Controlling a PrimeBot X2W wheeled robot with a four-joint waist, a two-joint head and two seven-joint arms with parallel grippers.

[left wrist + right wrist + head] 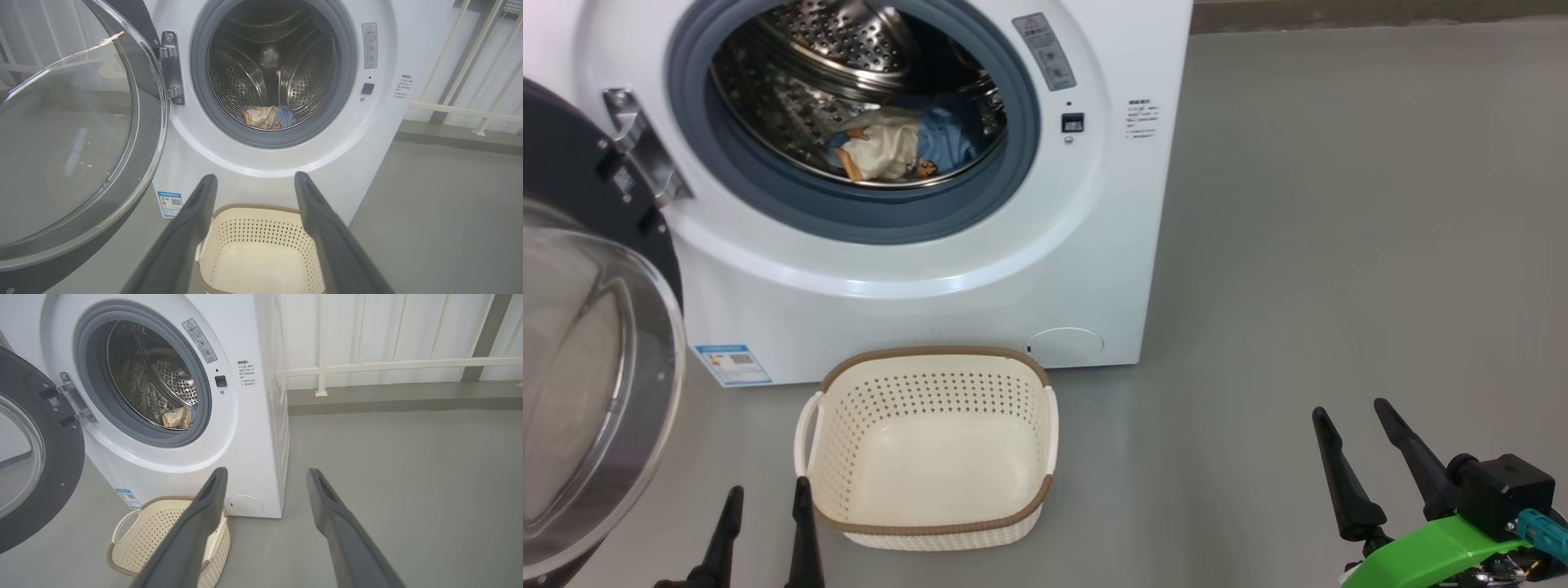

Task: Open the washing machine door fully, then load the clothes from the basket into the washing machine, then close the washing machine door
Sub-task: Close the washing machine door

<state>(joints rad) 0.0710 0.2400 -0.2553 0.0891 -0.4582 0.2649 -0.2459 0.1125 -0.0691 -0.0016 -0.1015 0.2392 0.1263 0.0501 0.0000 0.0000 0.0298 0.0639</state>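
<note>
Well, the loading looks done to me. The clothes (894, 147) lie low in the steel drum (841, 49), behind the lip of the grey-blue gasket (849, 216). The basket (935, 354) stands on the floor (1339, 245) just in front of the washing machine (915, 294), under the opening, and shows nothing but its bare cream bottom. That spot makes for a short lift from basket to drum.

The washing machine door (596, 384) is swung wide to my left on its metal hinge (645, 155), with the glass bowl bulging out towards me. What I judge is left is to close it.

My left fingers (804, 531) are spread apart with nothing between them. They sit low, near the basket's closest left corner and just beside the door's rim. That puts them on the glass-bowl side, so they must get past the rim to reach behind the door and push it round. My right fingers (1343, 482) are parted and empty too, well off to the right over bare floor, which keeps them out of the door's swing.

One caution: the gasket lip hides the front edge of the bundle, so I can't quite tell whether any cloth trails onto the rubber. If it does, the door would pinch it.
</note>
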